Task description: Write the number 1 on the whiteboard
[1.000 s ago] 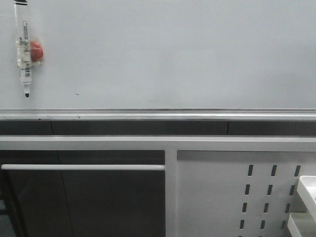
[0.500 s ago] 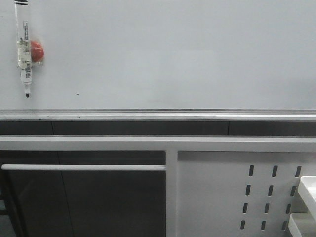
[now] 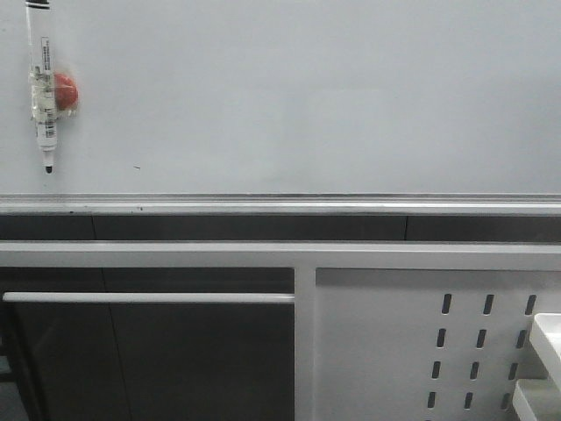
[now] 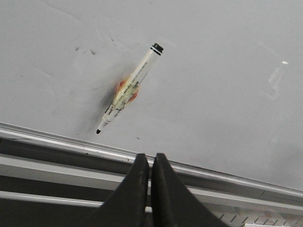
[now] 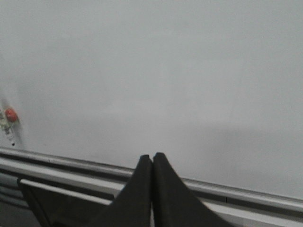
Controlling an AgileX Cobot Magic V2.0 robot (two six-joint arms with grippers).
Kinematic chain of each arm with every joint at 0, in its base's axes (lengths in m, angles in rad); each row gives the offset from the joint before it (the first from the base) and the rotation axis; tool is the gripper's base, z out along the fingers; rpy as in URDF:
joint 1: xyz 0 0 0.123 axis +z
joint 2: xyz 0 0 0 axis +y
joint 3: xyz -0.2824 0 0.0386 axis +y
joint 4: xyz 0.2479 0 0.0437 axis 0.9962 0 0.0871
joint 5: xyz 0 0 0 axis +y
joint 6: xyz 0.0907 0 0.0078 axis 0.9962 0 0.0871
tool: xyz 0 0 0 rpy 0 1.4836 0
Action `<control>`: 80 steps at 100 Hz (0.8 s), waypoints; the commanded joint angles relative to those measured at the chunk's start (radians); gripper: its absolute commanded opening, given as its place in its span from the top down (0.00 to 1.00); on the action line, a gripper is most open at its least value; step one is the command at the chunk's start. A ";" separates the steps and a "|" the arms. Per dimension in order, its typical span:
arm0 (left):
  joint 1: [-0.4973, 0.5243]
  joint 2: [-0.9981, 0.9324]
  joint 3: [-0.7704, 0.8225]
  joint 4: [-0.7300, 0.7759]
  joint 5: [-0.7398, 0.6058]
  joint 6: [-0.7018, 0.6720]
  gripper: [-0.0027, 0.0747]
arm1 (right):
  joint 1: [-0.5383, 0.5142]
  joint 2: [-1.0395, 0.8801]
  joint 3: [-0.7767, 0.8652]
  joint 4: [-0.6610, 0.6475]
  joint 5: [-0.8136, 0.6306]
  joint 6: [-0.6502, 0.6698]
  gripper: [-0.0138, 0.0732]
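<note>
At the far left of the whiteboard (image 3: 307, 96), which bears no number 1 yet, the marker pen (image 3: 44, 88) hangs near-vertical, tip down, nearer the empty, closed left gripper (image 4: 150, 163) than the equally closed right gripper (image 5: 152, 163).

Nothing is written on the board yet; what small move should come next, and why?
Probably open the left gripper and reach for the marker. Both grippers are shut and empty, the whiteboard bears no stroke, and the marker hangs on the board's left side, nearer the left arm.
</note>
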 commanded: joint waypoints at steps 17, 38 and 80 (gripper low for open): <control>0.004 0.145 -0.110 0.104 0.059 0.001 0.99 | 0.003 0.011 -0.044 -0.013 -0.028 -0.054 0.93; -0.023 0.313 -0.268 0.262 0.056 0.103 0.99 | 0.003 0.011 -0.044 -0.011 -0.067 -0.117 0.93; -0.258 0.473 -0.341 0.714 -0.035 0.342 0.50 | 0.003 0.011 -0.044 0.022 -0.023 -0.117 0.51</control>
